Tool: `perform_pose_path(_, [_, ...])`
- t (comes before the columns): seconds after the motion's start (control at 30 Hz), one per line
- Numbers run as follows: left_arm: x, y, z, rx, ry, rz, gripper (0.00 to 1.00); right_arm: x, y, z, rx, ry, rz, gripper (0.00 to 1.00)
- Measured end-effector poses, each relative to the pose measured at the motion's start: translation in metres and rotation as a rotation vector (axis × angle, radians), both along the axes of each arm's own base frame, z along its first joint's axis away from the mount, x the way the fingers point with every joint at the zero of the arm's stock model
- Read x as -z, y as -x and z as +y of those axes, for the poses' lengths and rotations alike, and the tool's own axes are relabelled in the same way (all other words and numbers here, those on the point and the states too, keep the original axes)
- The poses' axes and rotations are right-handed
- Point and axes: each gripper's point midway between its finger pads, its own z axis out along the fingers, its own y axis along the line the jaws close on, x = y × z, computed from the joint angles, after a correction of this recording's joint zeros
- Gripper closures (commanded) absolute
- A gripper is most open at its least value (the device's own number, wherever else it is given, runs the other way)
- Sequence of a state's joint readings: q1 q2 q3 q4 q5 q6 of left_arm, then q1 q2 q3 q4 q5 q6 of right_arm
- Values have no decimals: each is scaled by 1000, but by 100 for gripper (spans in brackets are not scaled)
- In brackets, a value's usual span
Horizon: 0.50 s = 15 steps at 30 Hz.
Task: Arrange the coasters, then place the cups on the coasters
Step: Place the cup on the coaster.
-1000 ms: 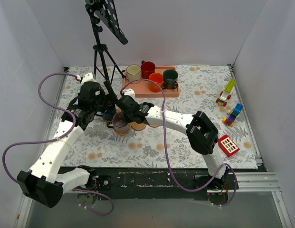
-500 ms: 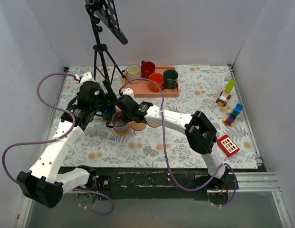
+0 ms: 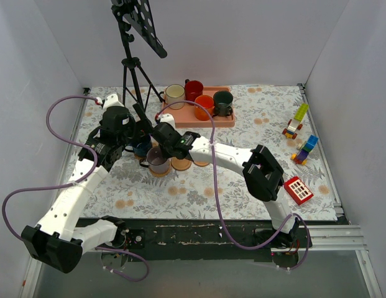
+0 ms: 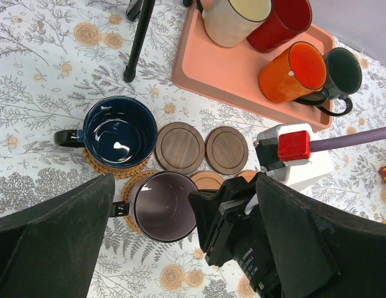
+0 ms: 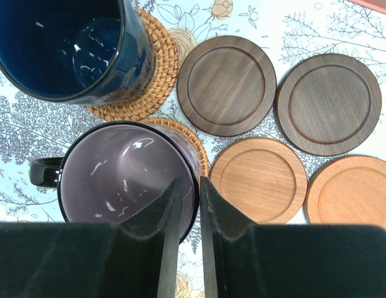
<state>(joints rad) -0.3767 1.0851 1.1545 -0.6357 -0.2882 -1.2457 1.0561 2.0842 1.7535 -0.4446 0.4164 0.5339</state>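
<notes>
The grey-lilac cup stands on a woven coaster, beside the navy cup on another woven coaster. My right gripper straddles the lilac cup's rim, one finger inside and one outside, jaws slightly parted and loose on the wall. Two dark brown coasters and two tan coasters lie bare to the right. My left gripper hovers wide open above these cups, holding nothing. The cream, red, orange and dark green cups sit on the pink tray.
A black tripod stand rises just behind the left arm, one leg close to the navy cup. Toy bricks and a red toy lie at the right side of the flowered cloth.
My right jaws have parted a little around the lilac cup's rim, from shut to slightly open. The cup stays on its coaster. Both arms have hardly moved.
</notes>
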Motion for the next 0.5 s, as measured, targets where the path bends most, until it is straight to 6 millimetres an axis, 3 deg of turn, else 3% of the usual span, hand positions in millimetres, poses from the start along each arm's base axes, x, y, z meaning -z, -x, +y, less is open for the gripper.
perform_pose_path(0.23, [-5,-2,0,-4,12,-20,2,-5,-2,3,0,-12,-7,64])
perform_pose_path(0.33, [-5,-2,-1,-4,12,-20,2,-5,-2,3,-1,-13,-7,57])
perform_pose_path(0.4, [-5,-2,0,-8,13,-20,2,-6,-2,3,-1,-14,-8,44])
perform_pose_path(0.5, [-5,-2,3,-21,6,-22,2,-6,-2,4,-7,-12,-14,41])
